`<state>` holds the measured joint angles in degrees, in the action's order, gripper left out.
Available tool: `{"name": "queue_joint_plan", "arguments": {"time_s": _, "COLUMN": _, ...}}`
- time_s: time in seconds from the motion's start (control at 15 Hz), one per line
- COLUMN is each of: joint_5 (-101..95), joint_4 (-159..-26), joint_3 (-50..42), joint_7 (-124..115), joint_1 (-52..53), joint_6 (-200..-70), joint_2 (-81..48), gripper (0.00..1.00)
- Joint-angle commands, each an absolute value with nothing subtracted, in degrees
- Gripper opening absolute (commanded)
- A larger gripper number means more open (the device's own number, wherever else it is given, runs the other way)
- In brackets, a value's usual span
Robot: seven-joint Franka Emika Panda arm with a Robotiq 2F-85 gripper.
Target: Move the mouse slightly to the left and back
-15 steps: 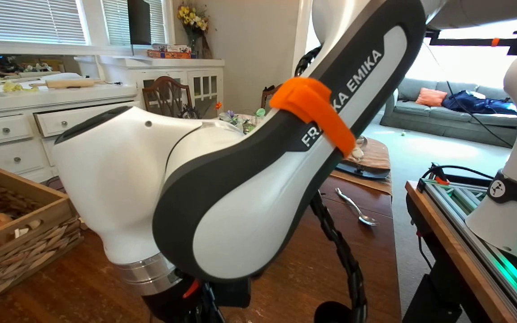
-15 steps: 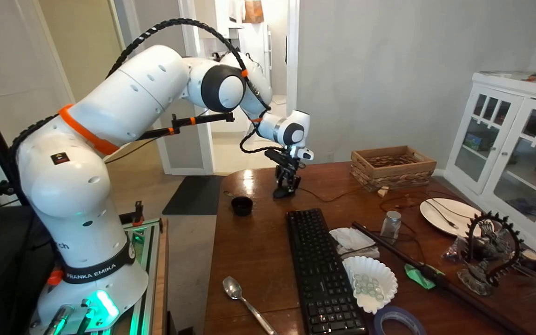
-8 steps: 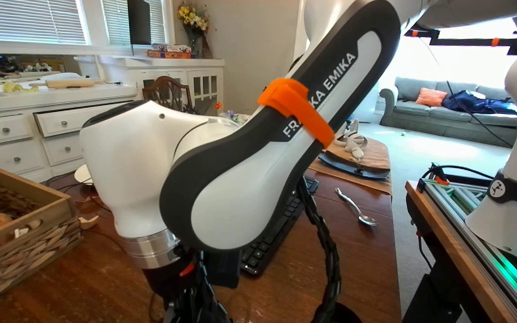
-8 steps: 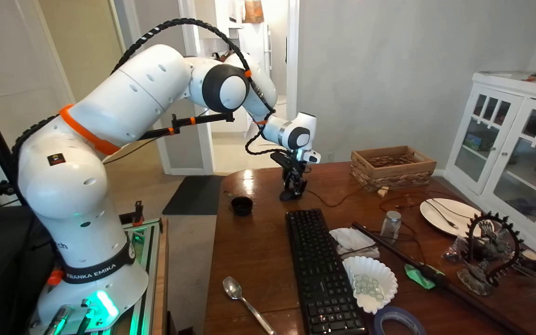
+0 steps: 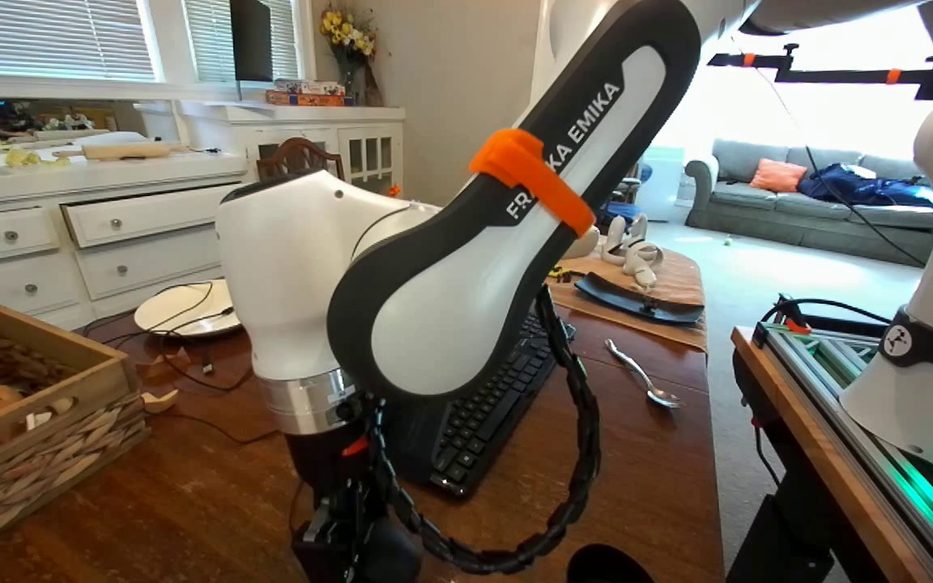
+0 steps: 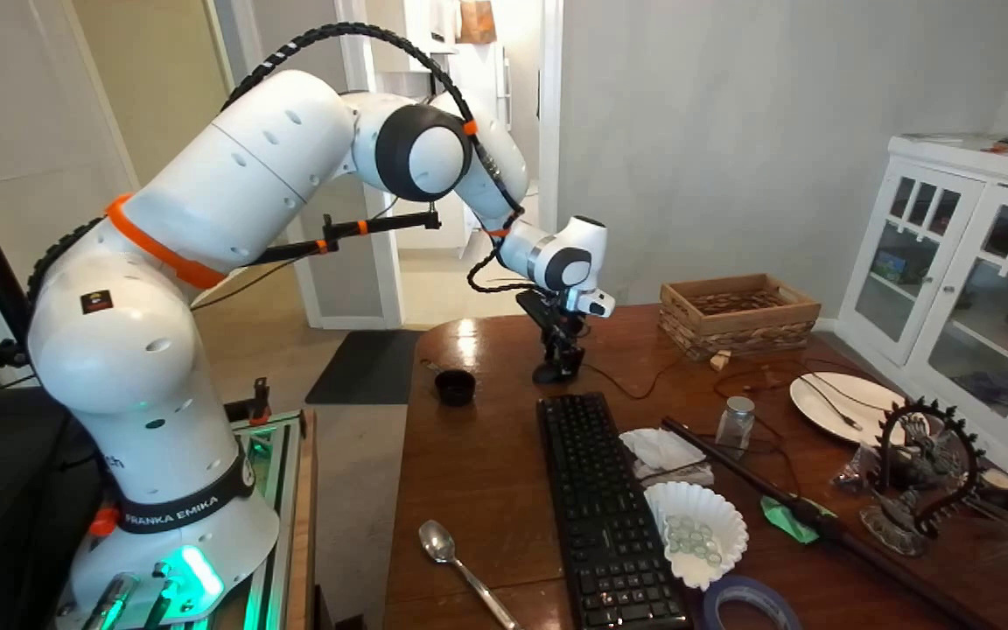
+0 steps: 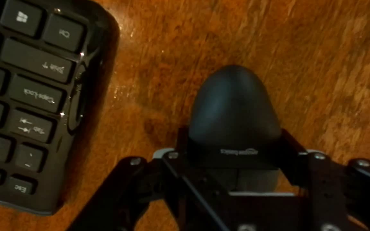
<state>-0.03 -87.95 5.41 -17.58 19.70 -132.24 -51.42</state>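
Black mouse (image 7: 234, 110) sits clasped by the hand (image 7: 234, 140).

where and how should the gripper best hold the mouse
I'd grip the mouse by its two long sides, near mid-length, coming from above: its smooth domed top likely offers little to pinch, while the gripper spans its width there, one finger on each side.
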Motion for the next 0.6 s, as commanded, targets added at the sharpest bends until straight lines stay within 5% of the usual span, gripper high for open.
{"name": "queue_joint_plan", "arguments": {"time_s": 0.0, "joint_5": 2.1, "joint_4": -95.5, "joint_3": 5.1, "joint_7": -18.9, "joint_1": 18.0, "joint_6": -137.3, "joint_2": -48.4, "gripper": 0.42}}
{"name": "queue_joint_plan", "arguments": {"time_s": 0.53, "joint_5": 3.8, "joint_4": -103.0, "joint_3": 3.9, "joint_7": -20.0, "joint_1": 16.5, "joint_6": -141.1, "joint_2": -44.4, "gripper": 0.42}}
